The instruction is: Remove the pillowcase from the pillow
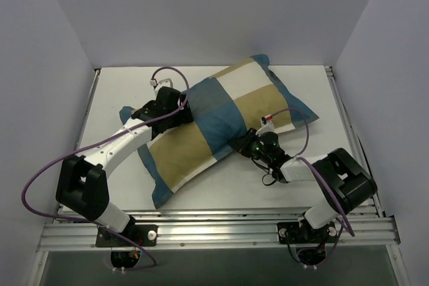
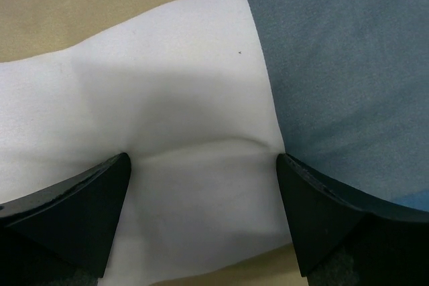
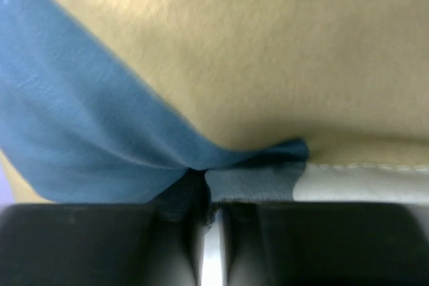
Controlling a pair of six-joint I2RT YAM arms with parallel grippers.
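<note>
The pillowcase [image 1: 213,122], patchwork of teal-blue, mustard-tan and cream with blue edging, lies diagonally across the table with the pillow inside it, so the pillow is hidden. My left gripper [image 1: 178,108] rests on the case's left side. In the left wrist view it [image 2: 202,165] is open, its two fingers spread wide and pressed onto a cream patch [image 2: 167,98] beside a blue one. My right gripper [image 1: 245,144] is at the case's near long edge. In the right wrist view it [image 3: 208,195] is shut on the blue edging [image 3: 100,138], below a tan patch [image 3: 268,45].
The white table [image 1: 120,92] is boxed in by pale walls on the left, right and back. An aluminium rail [image 1: 214,229] runs along the near edge. Purple cables [image 1: 40,172] loop off both arms. A white stitched strip [image 3: 365,182] shows under the tan fabric.
</note>
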